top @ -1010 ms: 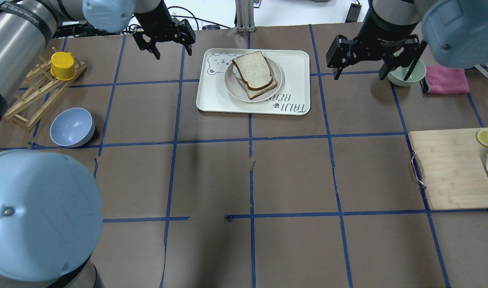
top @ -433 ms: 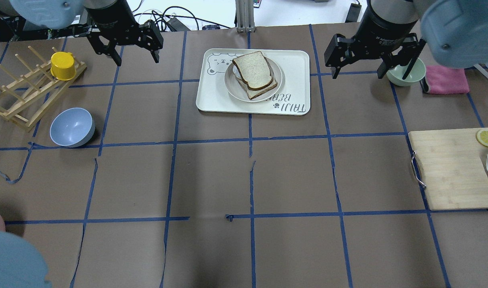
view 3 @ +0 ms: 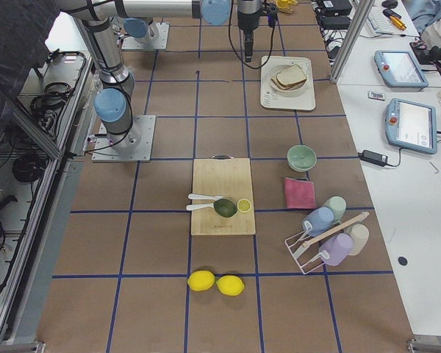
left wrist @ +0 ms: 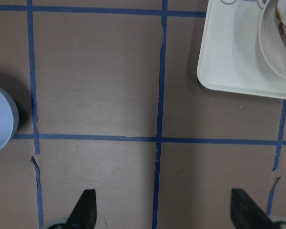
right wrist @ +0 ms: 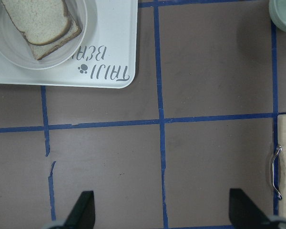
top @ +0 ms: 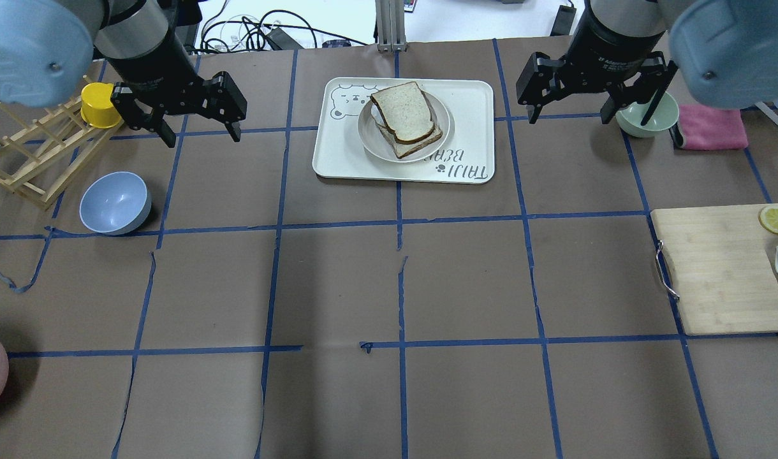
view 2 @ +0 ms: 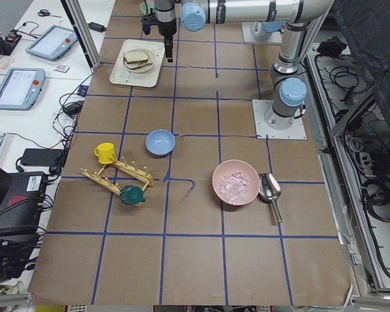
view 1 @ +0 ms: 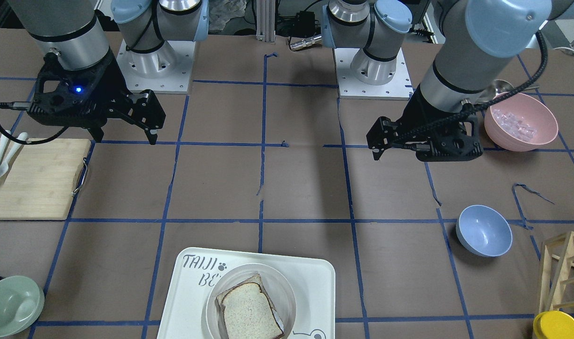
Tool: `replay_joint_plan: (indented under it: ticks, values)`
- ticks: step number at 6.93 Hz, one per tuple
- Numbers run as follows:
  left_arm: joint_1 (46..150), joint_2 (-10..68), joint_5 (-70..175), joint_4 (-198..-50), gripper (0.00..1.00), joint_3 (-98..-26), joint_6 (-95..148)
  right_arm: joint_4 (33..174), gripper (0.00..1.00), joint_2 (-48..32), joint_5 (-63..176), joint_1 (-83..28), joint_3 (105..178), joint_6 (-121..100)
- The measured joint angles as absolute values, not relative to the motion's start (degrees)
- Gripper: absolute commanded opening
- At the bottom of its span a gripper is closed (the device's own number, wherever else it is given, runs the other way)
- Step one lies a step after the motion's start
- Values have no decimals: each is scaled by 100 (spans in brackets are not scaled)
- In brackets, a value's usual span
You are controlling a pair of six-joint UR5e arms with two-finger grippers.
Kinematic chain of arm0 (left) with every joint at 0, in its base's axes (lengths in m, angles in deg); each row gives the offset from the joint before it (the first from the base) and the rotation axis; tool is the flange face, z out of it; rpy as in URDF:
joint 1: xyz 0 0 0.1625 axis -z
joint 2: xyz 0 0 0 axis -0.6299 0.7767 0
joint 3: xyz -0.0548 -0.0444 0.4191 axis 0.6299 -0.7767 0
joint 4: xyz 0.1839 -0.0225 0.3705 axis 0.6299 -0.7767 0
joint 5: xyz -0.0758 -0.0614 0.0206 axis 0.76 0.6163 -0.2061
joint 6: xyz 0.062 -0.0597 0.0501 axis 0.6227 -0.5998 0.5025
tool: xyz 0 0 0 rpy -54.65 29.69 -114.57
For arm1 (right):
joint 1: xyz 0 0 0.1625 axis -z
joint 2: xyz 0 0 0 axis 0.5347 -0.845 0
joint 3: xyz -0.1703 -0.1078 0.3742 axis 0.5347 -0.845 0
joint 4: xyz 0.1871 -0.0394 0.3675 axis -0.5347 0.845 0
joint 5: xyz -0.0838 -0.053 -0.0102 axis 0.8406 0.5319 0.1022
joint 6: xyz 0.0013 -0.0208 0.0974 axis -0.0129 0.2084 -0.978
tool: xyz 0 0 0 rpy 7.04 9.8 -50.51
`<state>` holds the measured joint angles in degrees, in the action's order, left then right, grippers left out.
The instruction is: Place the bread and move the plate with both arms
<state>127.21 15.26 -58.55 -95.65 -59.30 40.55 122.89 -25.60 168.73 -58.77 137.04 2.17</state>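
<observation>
Bread rests on the plate, inside the tray; left fingers and right fingers hang spread and empty, flanking it above the bench, the left rising, the right still.

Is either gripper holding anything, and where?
Nothing is held: the left gripper and right gripper both hang open and empty, apart from the brown-crusted bread on the round cream plate.

Bread white with dark-brown crust; plate cream; counter brown, blue tape grid; left fingers black.
</observation>
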Motion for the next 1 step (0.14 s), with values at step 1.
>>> replay_joint_plan:
  ticks: [1]
  values:
    - [12733, 1240, -5855, -9544, 100, -6275, 4070, 12361, 100, -2561, 16875, -5874, 13712, 216]
